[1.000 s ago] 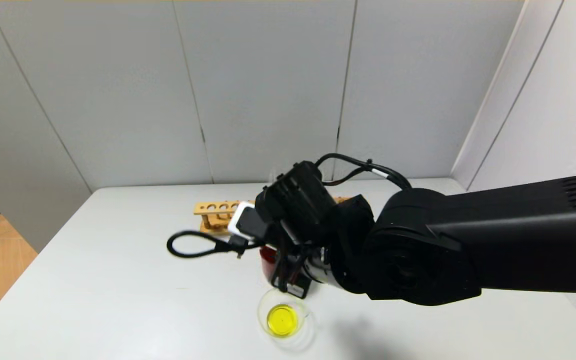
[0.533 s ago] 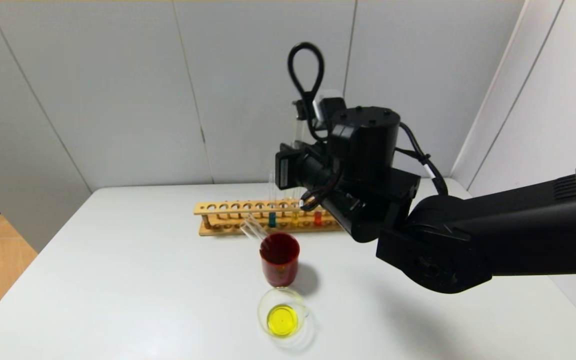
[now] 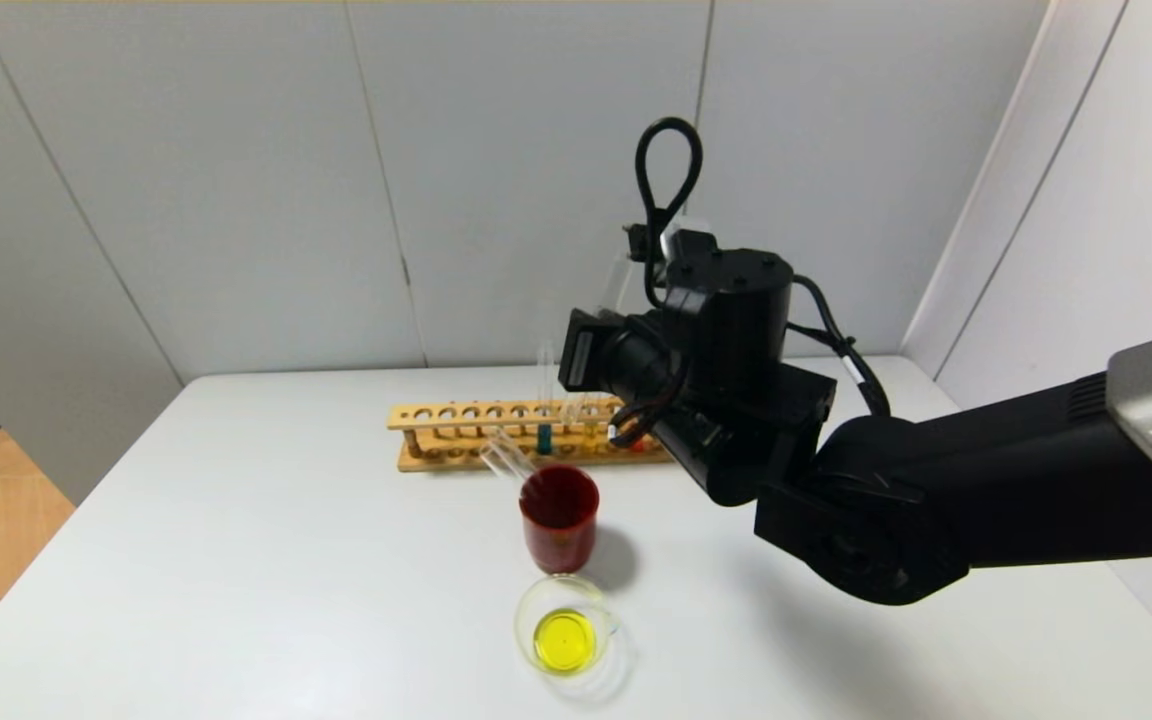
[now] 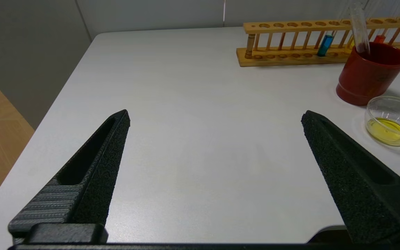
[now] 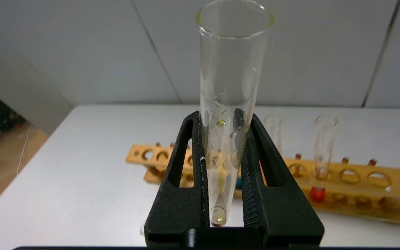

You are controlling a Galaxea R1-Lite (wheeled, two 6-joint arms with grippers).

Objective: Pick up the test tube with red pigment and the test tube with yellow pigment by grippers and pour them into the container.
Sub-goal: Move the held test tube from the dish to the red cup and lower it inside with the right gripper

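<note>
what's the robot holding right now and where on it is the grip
The right hand pinches an almost emptied test tube by its middle, well above the rounded bottom, mouth up. The left hand is open, holding nothing.

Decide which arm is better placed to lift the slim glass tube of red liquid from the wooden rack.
Probably right. The right gripper hangs by the wooden rack, near the red-liquid tube, though shut on an emptied glass tube it must shed first. The open left gripper sits far off.
</note>
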